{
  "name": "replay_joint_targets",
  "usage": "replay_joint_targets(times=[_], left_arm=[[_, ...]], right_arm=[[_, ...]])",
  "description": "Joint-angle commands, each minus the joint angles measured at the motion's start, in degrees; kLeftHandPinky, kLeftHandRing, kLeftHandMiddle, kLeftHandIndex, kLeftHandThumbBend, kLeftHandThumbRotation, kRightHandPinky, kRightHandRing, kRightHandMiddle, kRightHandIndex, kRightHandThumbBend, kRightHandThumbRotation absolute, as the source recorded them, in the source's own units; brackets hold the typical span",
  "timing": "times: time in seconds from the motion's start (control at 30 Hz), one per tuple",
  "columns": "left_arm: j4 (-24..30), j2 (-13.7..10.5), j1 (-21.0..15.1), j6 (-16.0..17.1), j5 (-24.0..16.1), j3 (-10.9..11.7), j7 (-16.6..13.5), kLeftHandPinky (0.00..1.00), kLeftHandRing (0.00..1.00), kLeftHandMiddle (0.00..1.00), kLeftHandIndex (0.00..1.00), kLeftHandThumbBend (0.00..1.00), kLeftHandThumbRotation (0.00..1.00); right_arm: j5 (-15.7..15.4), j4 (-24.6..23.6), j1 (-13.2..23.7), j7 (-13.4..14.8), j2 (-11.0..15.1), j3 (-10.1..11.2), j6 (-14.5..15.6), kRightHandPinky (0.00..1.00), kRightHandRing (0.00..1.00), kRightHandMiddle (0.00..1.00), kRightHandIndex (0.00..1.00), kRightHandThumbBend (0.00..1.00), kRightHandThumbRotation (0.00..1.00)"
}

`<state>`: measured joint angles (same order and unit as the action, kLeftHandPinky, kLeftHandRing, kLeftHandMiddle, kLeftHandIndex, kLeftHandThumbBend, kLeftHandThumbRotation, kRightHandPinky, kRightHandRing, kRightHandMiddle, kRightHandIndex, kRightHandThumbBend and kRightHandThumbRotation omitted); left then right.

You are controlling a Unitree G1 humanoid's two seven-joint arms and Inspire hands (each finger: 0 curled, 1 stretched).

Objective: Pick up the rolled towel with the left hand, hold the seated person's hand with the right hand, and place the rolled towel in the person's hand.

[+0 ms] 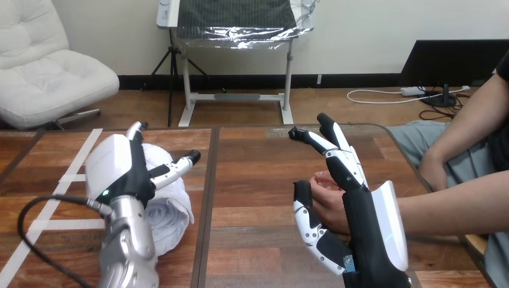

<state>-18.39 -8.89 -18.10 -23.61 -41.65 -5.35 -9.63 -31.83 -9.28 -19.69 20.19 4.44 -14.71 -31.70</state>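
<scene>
L arm is seen coming up from the near-left edge, silver forearm (pixel 129 252) roughly upright. The left hand (pixel 120 174) is set over the rolled towel (pixel 171 207), white back shell turned toward the camera. One finger (pixel 137 131) is pointed to the far side and the thumb (pixel 179 168) is stretched out to the right across the towel's top; both are seen about straight and well apart, not wrapped round the roll. The towel is lying on the table (pixel 258 174), left half, just left of the centre seam, partly covered by the hand, its near end showing right of the wrist. A strip of white tape (pixel 78 157) is seen on the wood further left. R arm is brought in from the near-right edge, and the right hand (pixel 360 210) is held edge-up w/ the palm facing left. Its fingers (pixel 336 141) are extended toward the far side, except one bent out to the left, apart from the others, and its thumb (pixel 309 225) is splayed out near-left, so the hand is spread wide and nothing is clamped. The person's hand (pixel 329 201) is reached in from the right on a bare forearm (pixel 456 210) and is beyond and below the robot's hand, not against the palm, its own fingers loosely curled. No robot finger is seen closed round it. Towel and person's hand are well apart, w/ bare wood btwn them.
</scene>
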Motion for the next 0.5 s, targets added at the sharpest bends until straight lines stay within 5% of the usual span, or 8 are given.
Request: replay_joint_targets(times=[0.0, 0.23, 0.47], left_arm=[[-2.4, -2.1, -7.7, -2.9, -0.5, -2.4, 3.4, 0.72, 0.82, 0.88, 0.95, 0.95, 0.89], [-6.3, -2.8, -12.1, -6.7, -0.7, -4.5, 7.1, 0.65, 0.74, 0.82, 0.94, 0.97, 0.94], [-12.7, -4.1, -18.3, -11.8, -3.7, -9.8, 14.1, 0.53, 0.64, 0.77, 0.94, 0.99, 0.98]], right_arm=[[0.5, -2.4, 3.4, -0.6, -0.7, 0.9, 0.3, 1.0, 0.95, 0.98, 0.82, 0.06, 0.0], [0.6, -2.4, 3.6, -1.1, -0.6, 0.8, 0.6, 1.0, 0.95, 0.98, 0.84, 0.06, 0.0], [1.1, -2.5, 3.8, -1.9, -0.7, 0.7, 0.8, 1.0, 0.96, 1.0, 0.85, 0.05, 0.0]])
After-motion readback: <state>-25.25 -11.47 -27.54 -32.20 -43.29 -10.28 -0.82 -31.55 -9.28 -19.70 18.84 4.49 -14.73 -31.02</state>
